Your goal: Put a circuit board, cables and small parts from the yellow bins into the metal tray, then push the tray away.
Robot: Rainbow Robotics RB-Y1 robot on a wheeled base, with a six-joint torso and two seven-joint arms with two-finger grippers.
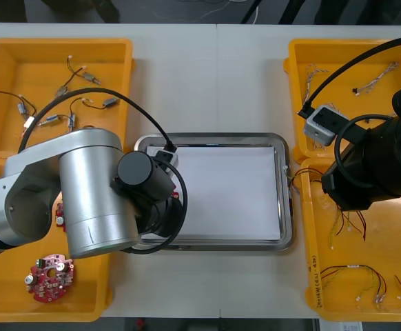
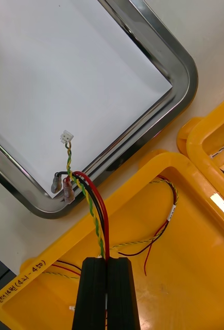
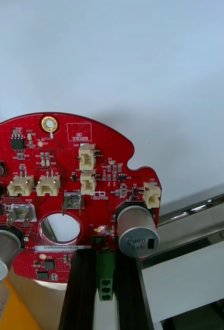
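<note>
Round red circuit board [image 3: 65, 191]: pinching it in left gripper [image 3: 105, 263] over white-lined metal tray [image 2: 189, 82], clamping red-yellow cable [image 2: 91, 206] in right gripper [image 2: 106, 263] by tray corner; best lowering close before releasing.

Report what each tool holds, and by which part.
Left tool: red circuit board, gripped at its edge by the green connector. Right tool: red-and-yellow cable, pinched along its wires.

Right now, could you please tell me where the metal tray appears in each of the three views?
Front view: metal tray mid-table, between yellow bins.
Right wrist view: tray corner beyond the right tool, shut on a cable.
Left wrist view: tray's white inside behind the circuit board in the left tool.
Shared landmark: its shiny rim.
</note>
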